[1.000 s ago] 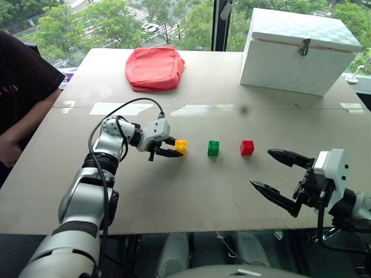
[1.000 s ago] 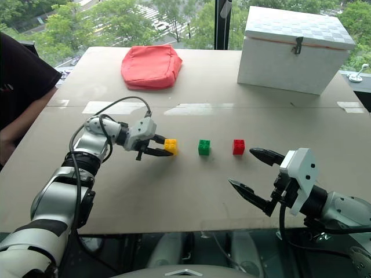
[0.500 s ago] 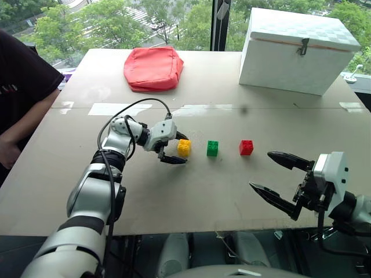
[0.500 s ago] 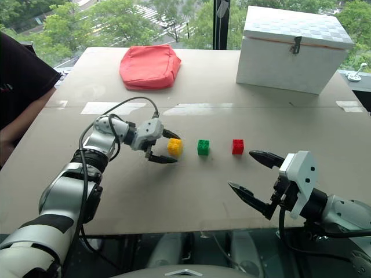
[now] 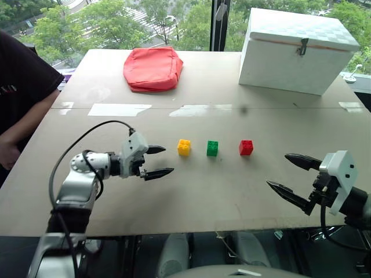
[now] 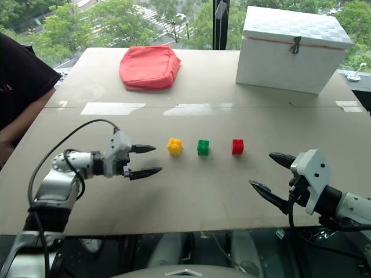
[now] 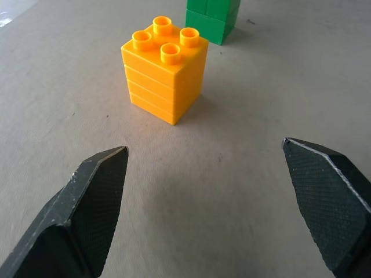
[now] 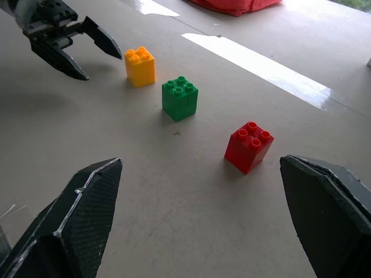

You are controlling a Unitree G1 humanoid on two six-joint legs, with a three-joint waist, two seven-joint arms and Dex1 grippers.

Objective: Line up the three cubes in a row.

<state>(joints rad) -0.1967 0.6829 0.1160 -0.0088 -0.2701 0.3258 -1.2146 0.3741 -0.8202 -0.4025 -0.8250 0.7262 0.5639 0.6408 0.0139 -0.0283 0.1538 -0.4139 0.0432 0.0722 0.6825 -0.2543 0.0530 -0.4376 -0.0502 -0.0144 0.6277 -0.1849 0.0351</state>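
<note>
Three studded cubes stand in a row on the table (image 5: 191, 197): yellow cube (image 5: 184, 147), green cube (image 5: 213, 148), red cube (image 5: 246, 147). My left gripper (image 5: 157, 161) hovers a short way left of the yellow cube, open and holding nothing. The left wrist view looks along its fingers (image 7: 93, 202) at the yellow cube (image 7: 165, 75), with the green cube (image 7: 211, 20) behind it. My right gripper (image 5: 293, 175) stands open near the table's front right edge, apart from the red cube. In the right wrist view all three cubes show: yellow (image 8: 140, 66), green (image 8: 179, 98), red (image 8: 249, 146).
A red fabric pouch (image 5: 153, 68) lies at the back left of the table. A large white box (image 5: 298, 49) stands at the back right. A person's arm (image 5: 17, 110) is at the table's left edge.
My left gripper opened, let go of the yellow cube and drew back to the left. The yellow cube now stands alone beside the green one. My right gripper shifted slightly right.
</note>
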